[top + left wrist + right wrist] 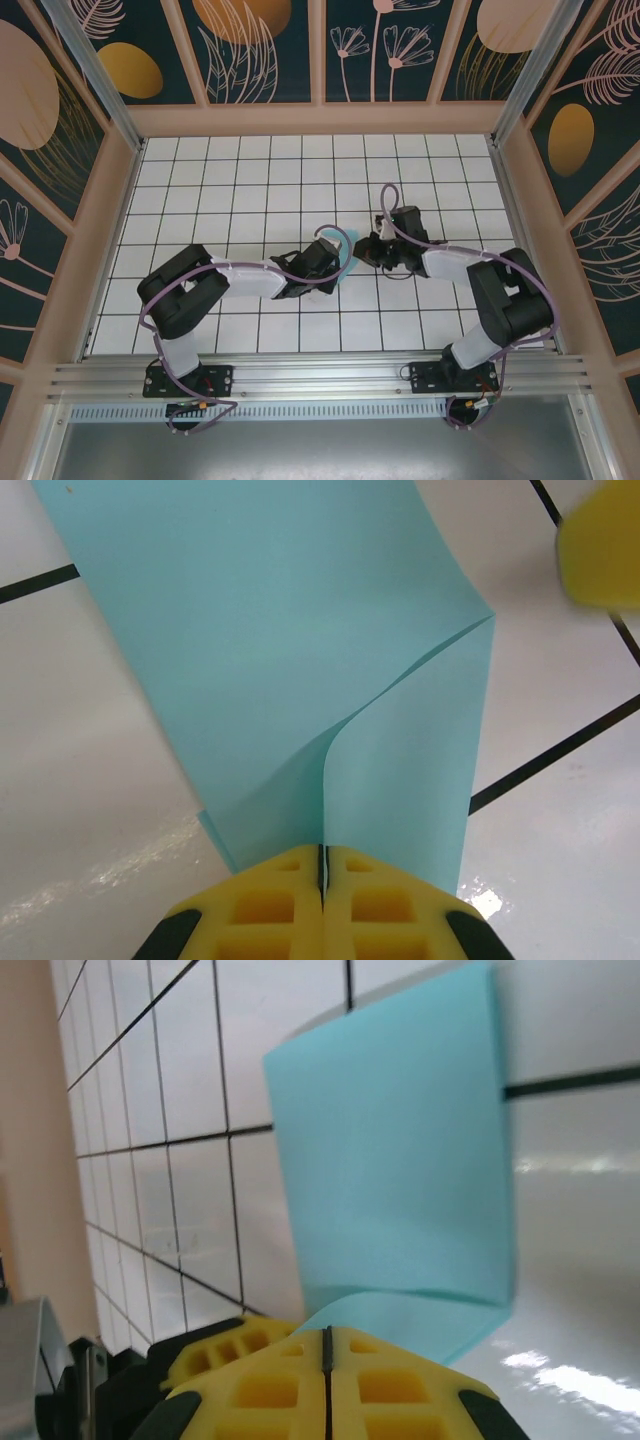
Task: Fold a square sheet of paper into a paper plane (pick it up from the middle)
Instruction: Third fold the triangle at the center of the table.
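the square sheet of paper (344, 262) arches at mid table (250, 180) (a soft bend, no sharp crease). the left end effector (322, 865) pinches its doubled edge, and the right end effector (327, 1345) is shut on nothing. first fold in hand; next, align the edges and press flat.

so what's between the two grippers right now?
The square sheet of paper: in the top view it lies between the left gripper and right gripper. Only the left wrist view shows shut jaws pinching it.

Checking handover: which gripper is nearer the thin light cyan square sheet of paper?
Left gripper: it is shut on one edge of the cyan paper sheet; right gripper is shut on nothing.
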Controlling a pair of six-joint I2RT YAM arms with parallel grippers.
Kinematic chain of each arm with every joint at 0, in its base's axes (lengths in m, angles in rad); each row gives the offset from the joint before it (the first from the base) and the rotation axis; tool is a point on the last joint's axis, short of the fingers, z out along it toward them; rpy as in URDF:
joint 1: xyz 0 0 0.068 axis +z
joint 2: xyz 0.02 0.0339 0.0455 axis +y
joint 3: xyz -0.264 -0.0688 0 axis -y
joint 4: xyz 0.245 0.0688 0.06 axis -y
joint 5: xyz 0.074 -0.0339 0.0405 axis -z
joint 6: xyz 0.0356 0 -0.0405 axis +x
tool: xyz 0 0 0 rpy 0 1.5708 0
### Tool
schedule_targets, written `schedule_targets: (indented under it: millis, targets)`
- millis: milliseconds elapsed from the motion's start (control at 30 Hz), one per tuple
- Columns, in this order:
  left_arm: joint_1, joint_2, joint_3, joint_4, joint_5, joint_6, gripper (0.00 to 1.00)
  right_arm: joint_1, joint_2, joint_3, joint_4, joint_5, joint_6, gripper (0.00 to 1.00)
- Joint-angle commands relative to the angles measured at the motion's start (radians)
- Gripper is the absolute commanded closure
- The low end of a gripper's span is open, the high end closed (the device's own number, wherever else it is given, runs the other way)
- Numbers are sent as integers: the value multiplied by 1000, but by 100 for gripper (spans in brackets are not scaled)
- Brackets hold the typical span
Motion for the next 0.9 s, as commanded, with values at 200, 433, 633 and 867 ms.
schedule_targets:
  millis: [200, 433, 633, 867]
  targets:
    - [6, 17, 4, -56, 21, 1, 100, 78, 41, -87, 173, -7, 129, 92]
    - [6, 20, 6, -57, 20, -1, 100, 79, 91, -71, 176, -9, 119, 93]
    - [5, 26, 6, -58, 23, 1, 100, 77, 164, -83, 198, 9, 113, 93]
    - [5, 24, 3, -65, 17, -4, 100, 92, 59, -88, 142, 24, 117, 93]
